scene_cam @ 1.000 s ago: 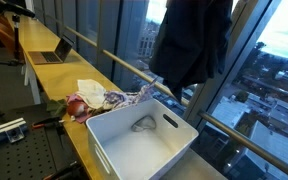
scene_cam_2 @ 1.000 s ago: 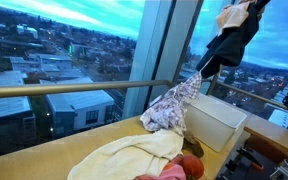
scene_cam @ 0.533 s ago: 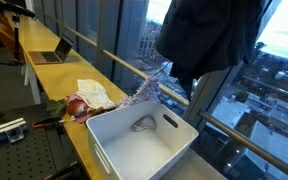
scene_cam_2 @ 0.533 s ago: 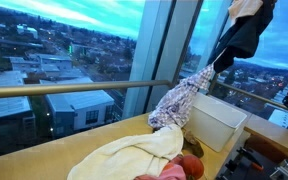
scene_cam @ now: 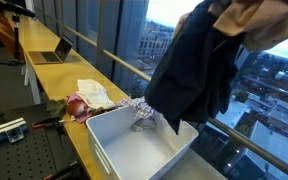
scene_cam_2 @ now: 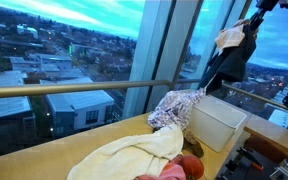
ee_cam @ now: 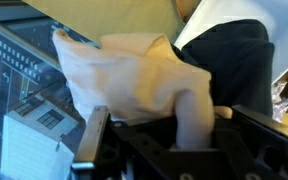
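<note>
So the hand (ee_cam: pixel 174 135) is clamped shut on a bunched-up pale cloth (ee_cam: pixel 134 75), and a big dark garment (scene_cam: pixel 194 70) dangles down from the same bundle. In the wrist view only the pale cloth is clearly between the fingers. I can't tell if the dark garment is pinched too or just hanging along with it.

The whole bundle hangs up in the air over the far side of the white bin (scene_cam: pixel 94 130), with the dark garment's lower end down around the bin's far rim. A patterned cloth (scene_cam_2: pixel 174 108) is draped over the rim of the bin, half in, half out. On the surface (scene_cam: pixel 44 75) just beside the bin there's a red thing (scene_cam: pixel 76 108) and a cream towel (scene_cam_2: pixel 134 155), and a laptop (scene_cam: pixel 52 52) sits well away from the bin.

What I'd worry about:
- If the dark garment isn't really gripped, it could slide off and land across the rim or outside the bin.
- The garment is wide and floppy, so any swing could drape it over the rim instead of inside.
- It could also snag the patterned cloth and drag it off the bin.
</note>
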